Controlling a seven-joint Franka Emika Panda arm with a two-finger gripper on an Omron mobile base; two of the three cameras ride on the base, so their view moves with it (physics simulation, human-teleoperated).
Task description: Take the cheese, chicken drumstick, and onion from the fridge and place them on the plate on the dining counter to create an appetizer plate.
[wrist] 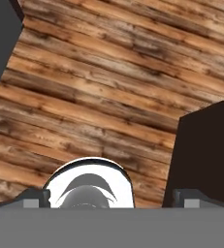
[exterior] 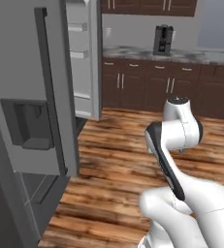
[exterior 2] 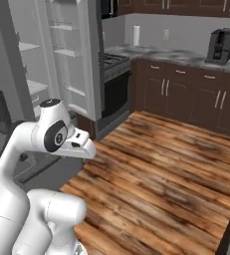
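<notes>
the tall grey fridge (exterior: pixel 31 121) stands with its doors swung open, pale inner door racks (exterior 2: pixel 69 60) showing. the white arm is folded low over the brown plank wooden floor (exterior 2: pixel 161 169), just beside the fridge. in the hand view the end effector (wrist: pixel 108 198) points down at the floor, its two small dark fingertips (wrist: pixel 33 197) set wide apart with nothing between them. a black coffee machine (exterior: pixel 163 39) sits on the far grey marbled surface (exterior: pixel 191 55) above dark brown cabinets (exterior: pixel 147 85).
</notes>
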